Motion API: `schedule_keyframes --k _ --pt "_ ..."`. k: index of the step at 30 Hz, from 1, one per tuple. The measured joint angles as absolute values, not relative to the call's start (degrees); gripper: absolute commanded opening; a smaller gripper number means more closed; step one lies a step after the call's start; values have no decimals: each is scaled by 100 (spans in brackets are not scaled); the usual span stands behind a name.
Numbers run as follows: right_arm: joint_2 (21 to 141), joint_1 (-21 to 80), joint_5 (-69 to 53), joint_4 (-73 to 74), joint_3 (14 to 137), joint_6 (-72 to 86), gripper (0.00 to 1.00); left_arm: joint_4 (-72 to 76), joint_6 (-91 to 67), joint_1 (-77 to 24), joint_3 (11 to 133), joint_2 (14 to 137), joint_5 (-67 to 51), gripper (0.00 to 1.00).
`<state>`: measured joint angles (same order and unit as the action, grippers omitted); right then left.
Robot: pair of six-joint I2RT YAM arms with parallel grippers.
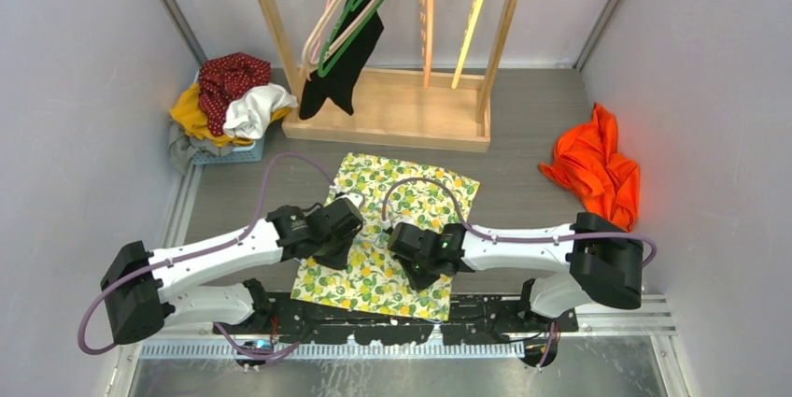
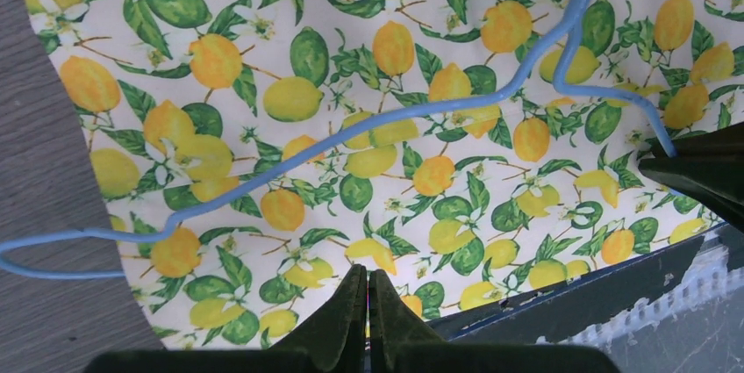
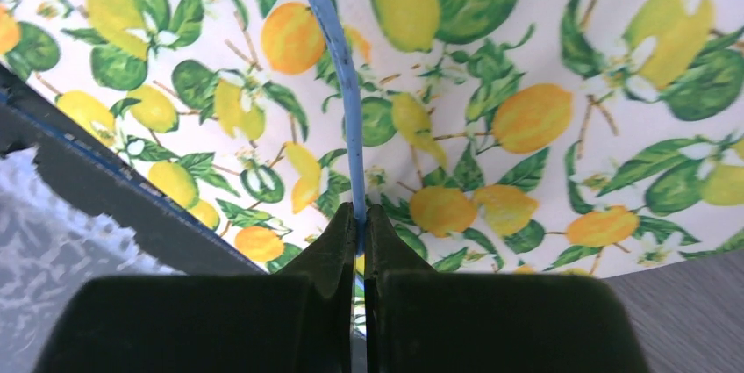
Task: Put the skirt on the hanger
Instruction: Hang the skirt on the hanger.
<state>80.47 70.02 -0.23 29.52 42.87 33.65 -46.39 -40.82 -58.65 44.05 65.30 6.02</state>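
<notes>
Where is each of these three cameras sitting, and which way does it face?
Top external: above and behind the robot, looking down on the table; left arm and right arm show.
Left wrist: on that wrist, looking down at the skirt and blue hanger; its shut left gripper shows.
Right wrist: looking down at the skirt; right gripper clamps the hanger.
Shared: both wrist views show hanger wire on skirt.

From above the hanger (image 2: 395, 115) cannot be made out; it may lie beneath the left arm (image 1: 224, 252) and right arm (image 1: 523, 238), which cover the skirt's (image 1: 369, 285) middle. At the left wrist its wire leaves the left and top edges. At the right wrist it vanishes between the right tool's (image 3: 361, 219) fingers.
</notes>
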Motion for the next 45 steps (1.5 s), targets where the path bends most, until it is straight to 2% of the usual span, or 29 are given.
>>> schedule_keyframes --k 14,20,24,28,36,45 --pt "8169 7002 1151 3264 4565 3024 1 -4403 -4320 -6055 4189 6554 379 3" --pt "8169 7002 1262 3328 4587 3009 1 -4119 -4674 -6329 3988 6659 316 0" --pt "8165 7002 1264 3387 4602 3015 1 -4056 -5168 -6541 3712 6696 403 6" --pt "8162 7002 1278 3503 4678 3011 1 -3988 -5813 -6639 3323 6670 598 0" --pt "8160 7002 1404 3570 4713 3057 1 -4117 -7594 -6676 2808 6250 895 0" --pt "7839 7004 1584 3573 4574 3347 1 -5242 -8949 -6582 2473 5360 1487 0"
